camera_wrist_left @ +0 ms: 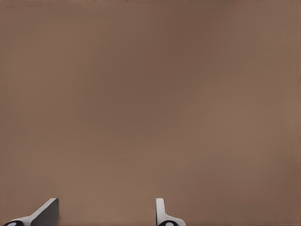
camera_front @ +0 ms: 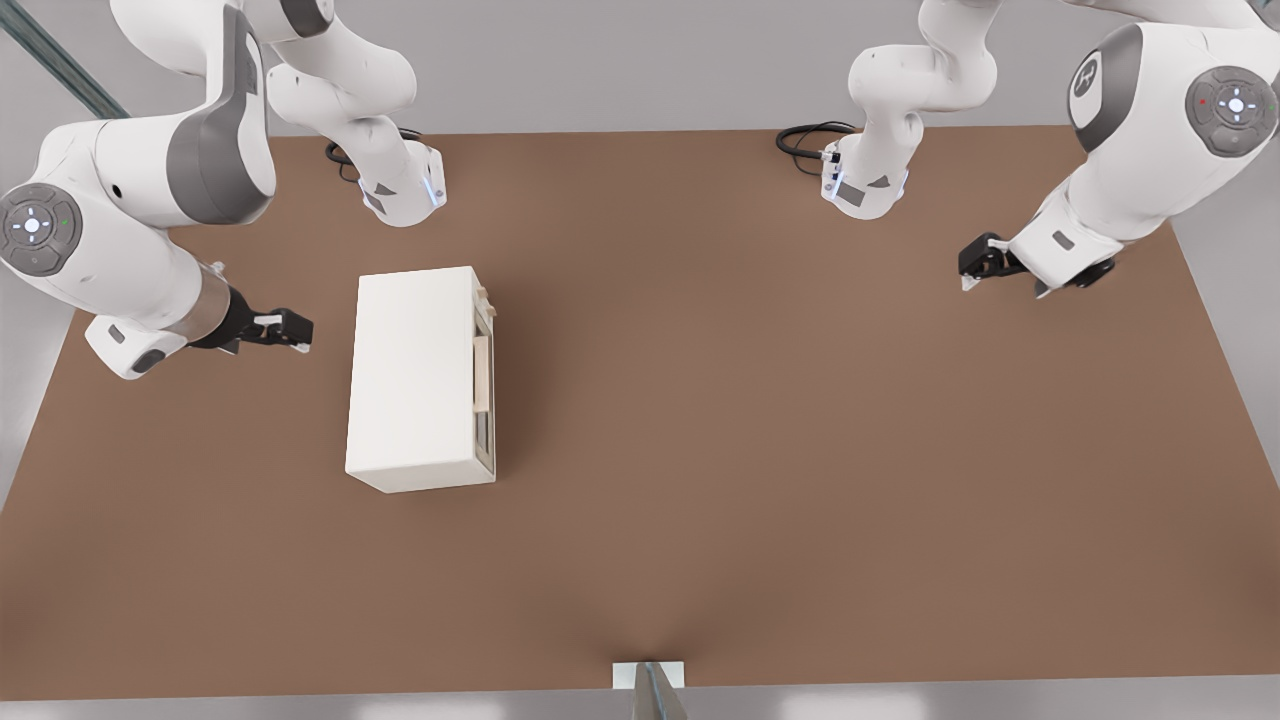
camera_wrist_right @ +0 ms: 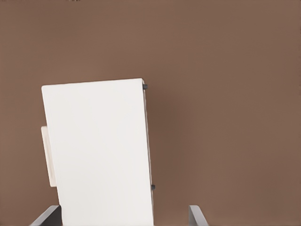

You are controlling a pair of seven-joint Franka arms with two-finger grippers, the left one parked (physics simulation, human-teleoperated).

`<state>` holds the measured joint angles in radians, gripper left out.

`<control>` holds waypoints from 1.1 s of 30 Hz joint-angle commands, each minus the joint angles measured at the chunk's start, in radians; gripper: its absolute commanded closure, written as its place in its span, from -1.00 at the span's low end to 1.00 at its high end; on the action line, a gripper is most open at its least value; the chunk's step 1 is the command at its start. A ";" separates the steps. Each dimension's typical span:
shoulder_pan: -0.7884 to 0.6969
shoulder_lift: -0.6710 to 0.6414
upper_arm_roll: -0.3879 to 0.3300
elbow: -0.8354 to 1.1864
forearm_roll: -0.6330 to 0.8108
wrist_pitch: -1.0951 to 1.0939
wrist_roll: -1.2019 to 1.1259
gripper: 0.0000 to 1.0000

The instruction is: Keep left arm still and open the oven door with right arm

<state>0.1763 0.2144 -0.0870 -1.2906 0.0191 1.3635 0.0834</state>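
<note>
1. Cream-white and matte, a box-shaped oven (camera_front: 415,375) left of centre in the front view, standing on the flat brown table (camera_front: 800,450), with its plain smooth top facing the camera.
2. Oven door (camera_front: 486,400): a narrow panel on the box's side toward the front view's right, with a grey glass window, lying shut against the body. Along it, a slim, straight, pale tan bar handle (camera_front: 481,373).
3. Right arm (camera_front: 130,200) at the frame's upper left, in glossy white rounded shells with grey joint bands. Black pincer (camera_front: 290,329) at mid-left, near the oven's rear side and apart from it, away from the door.
4. Pincer spread wide: in the right wrist view, two grey flat fingertips (camera_wrist_right: 196,217) far apart, with the oven's top seen between them.
</note>
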 commanded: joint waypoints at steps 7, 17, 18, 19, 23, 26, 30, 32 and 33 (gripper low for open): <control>0.333 0.349 -0.008 0.224 -0.071 -0.041 0.277 0.57; 0.571 0.542 -0.016 0.267 -0.430 -0.221 0.306 0.57; 0.577 0.546 -0.014 0.267 -0.430 -0.221 0.352 0.57; 0.586 0.556 -0.019 0.267 -0.432 -0.224 0.390 0.57; 0.601 0.580 -0.008 0.261 -0.422 -0.245 0.616 0.57; 0.597 0.585 -0.031 0.261 -0.433 -0.233 0.645 0.57; 0.597 0.609 -0.057 0.267 -0.432 -0.211 0.645 0.57; 0.598 0.619 -0.056 0.269 -0.430 -0.207 0.645 0.57; 0.601 0.619 -0.054 0.267 -0.430 -0.207 0.644 0.57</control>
<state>0.7762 0.8324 -0.1406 -1.0242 -0.4108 1.1501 0.5031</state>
